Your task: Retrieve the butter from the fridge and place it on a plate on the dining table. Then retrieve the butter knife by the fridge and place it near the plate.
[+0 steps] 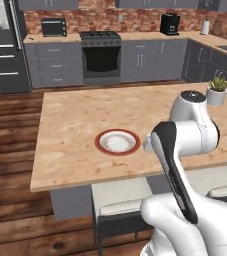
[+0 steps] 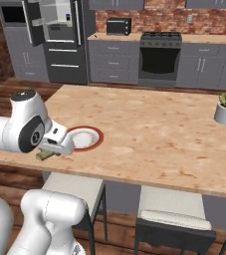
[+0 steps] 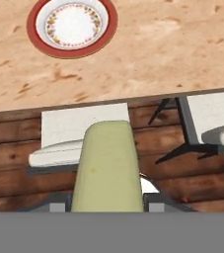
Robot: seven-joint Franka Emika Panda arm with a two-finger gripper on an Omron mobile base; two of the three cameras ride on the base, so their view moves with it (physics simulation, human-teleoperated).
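Pale butter (image 3: pixel 107 168) clamped in tool (image 3: pixel 106 205), near plate (image 3: pixel 72 24).

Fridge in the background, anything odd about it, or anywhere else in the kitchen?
The fridge stands with its upper doors open, white interior showing, while the pincer holds the butter by the dining table. Nothing looks spilled or damaged.

Two rear base views sharing plate (image 1: pixel 117 142) and dining table (image 1: pixel 80 125), hand view close overhead

- Pretty bright, flat lighting all round, barely any shadows on the worktop (image 1: pixel 75 115)
- Everything's a bit soft and low-res, no glare
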